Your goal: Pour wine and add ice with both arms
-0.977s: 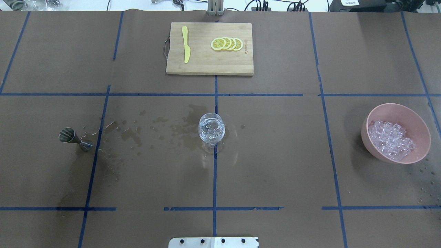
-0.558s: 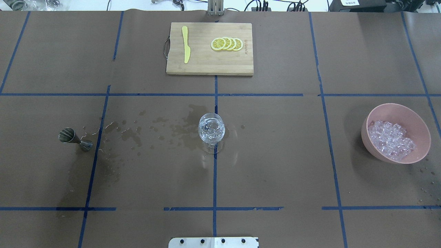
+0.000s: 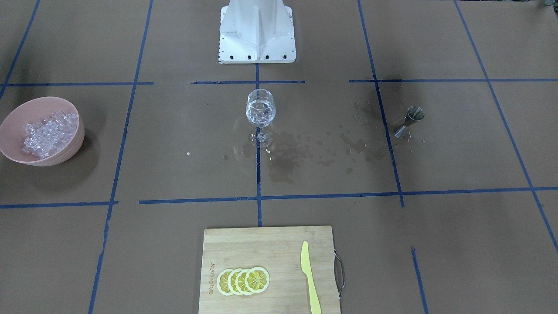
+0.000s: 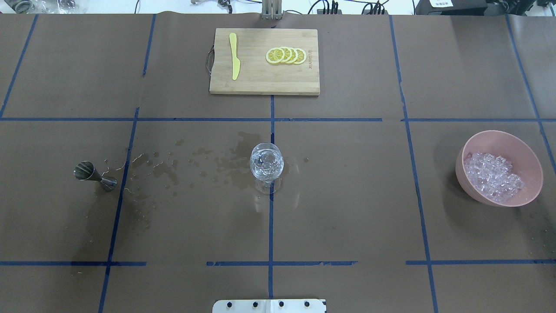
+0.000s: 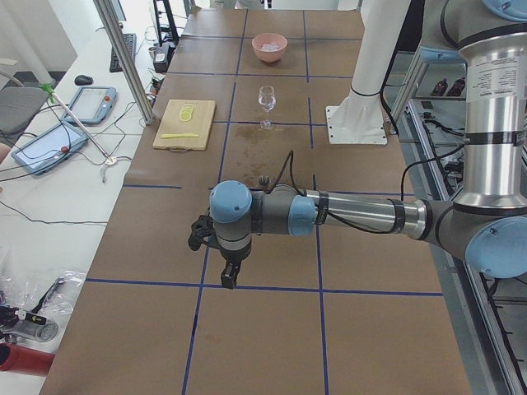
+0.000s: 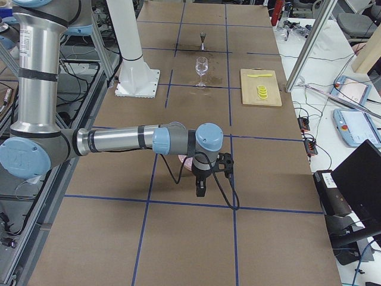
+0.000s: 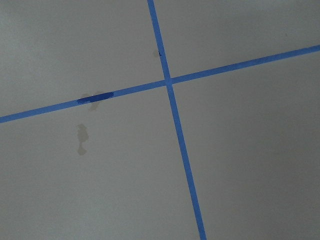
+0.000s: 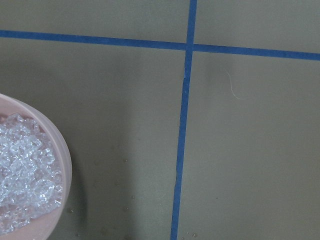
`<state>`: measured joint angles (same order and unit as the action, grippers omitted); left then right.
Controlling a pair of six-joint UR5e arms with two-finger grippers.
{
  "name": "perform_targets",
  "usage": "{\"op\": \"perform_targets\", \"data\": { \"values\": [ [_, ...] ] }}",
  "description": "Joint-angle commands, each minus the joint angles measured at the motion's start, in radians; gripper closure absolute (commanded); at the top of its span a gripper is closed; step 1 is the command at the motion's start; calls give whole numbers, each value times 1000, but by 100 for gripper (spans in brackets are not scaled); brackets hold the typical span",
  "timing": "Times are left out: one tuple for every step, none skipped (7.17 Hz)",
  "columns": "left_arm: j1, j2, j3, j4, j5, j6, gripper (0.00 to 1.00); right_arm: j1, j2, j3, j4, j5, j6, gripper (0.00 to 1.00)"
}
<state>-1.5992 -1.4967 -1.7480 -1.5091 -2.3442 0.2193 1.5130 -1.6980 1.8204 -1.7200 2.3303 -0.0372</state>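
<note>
The wine glass (image 4: 266,163) stands upright at the table's middle, with clear glassy contents in its bowl; it also shows in the front view (image 3: 260,109). The ice (image 4: 493,176) fills a pink bowl (image 4: 459,167) at the right; the right wrist view shows the ice (image 8: 25,170) at lower left. My left gripper (image 5: 226,278) hangs over bare paper left of the steel jigger (image 4: 93,174). My right gripper (image 6: 199,189) hangs just beyond the bowl, which its arm mostly hides there. I cannot tell whether either gripper is open or shut. Neither shows overhead.
A wooden cutting board (image 4: 260,80) at the far middle holds lemon slices (image 4: 286,55) and a yellow knife (image 4: 234,56). Wet stains (image 4: 195,165) spread between the jigger and the glass. The white pedestal base (image 3: 257,30) is at the robot's edge.
Nothing on the table has moved in the overhead view, and the arms stay out of that view.
</note>
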Motion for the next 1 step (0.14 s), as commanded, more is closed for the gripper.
{"op": "perform_targets", "data": {
  "values": [
    [-1,-17,-10,1,2,0,0,-1,1,-3,3,20,2,0]
  ]
}}
